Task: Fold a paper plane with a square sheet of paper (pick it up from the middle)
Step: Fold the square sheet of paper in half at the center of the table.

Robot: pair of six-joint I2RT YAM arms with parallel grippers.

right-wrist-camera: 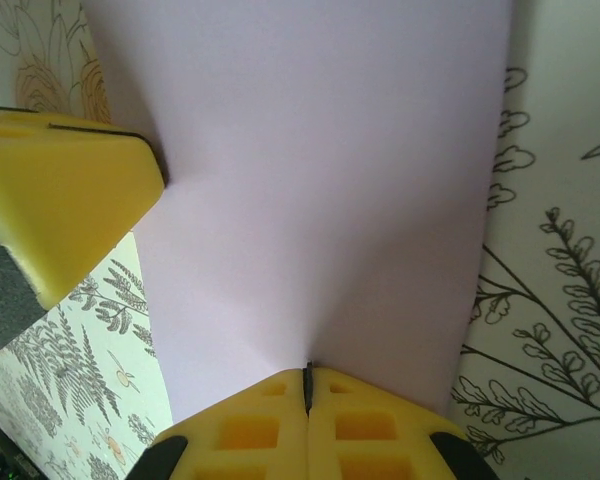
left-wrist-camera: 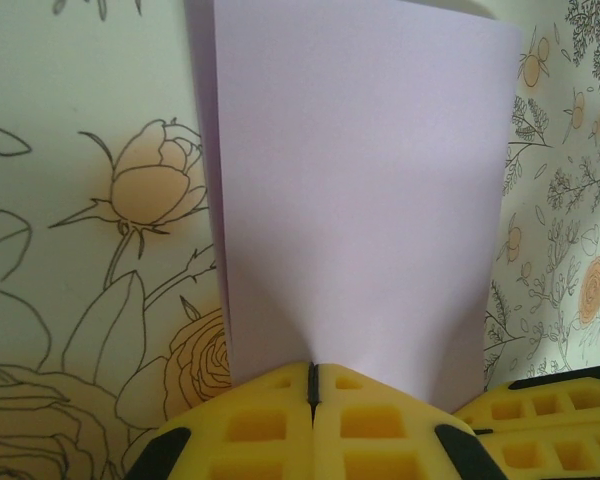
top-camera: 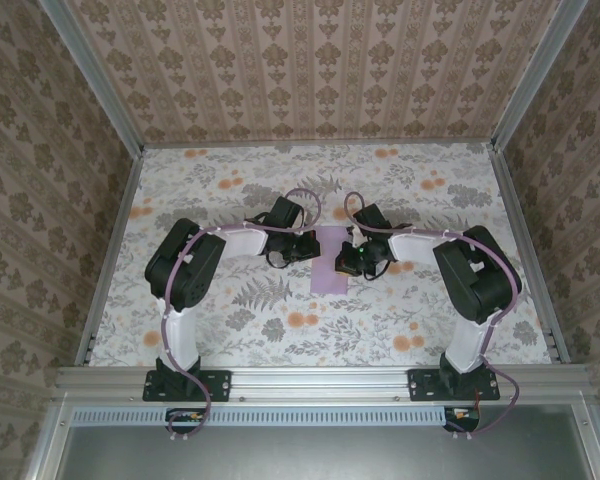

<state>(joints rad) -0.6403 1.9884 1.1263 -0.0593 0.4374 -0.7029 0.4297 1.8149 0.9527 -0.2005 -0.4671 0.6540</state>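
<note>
The lilac square sheet of paper [top-camera: 330,276] lies in the middle of the flowered table between the two arms. My left gripper [top-camera: 313,246] meets its left side and my right gripper [top-camera: 346,262] its right side. In the left wrist view the sheet [left-wrist-camera: 360,180] puckers into the closed seam of my left gripper [left-wrist-camera: 314,386], pinched at its edge. The right wrist view has the sheet [right-wrist-camera: 310,180] drawn the same way into my shut right gripper [right-wrist-camera: 307,386]. The left gripper's yellow fingers [right-wrist-camera: 65,190] touch the paper's left side. The paper plane is out of view.
The flowered tablecloth [top-camera: 280,320] runs to metal rails at the left [top-camera: 110,260], right [top-camera: 525,250] and front [top-camera: 320,378]. Patterned walls stand behind and to both sides. The right gripper's yellow fingers [left-wrist-camera: 550,410] sit close beside my left jaws.
</note>
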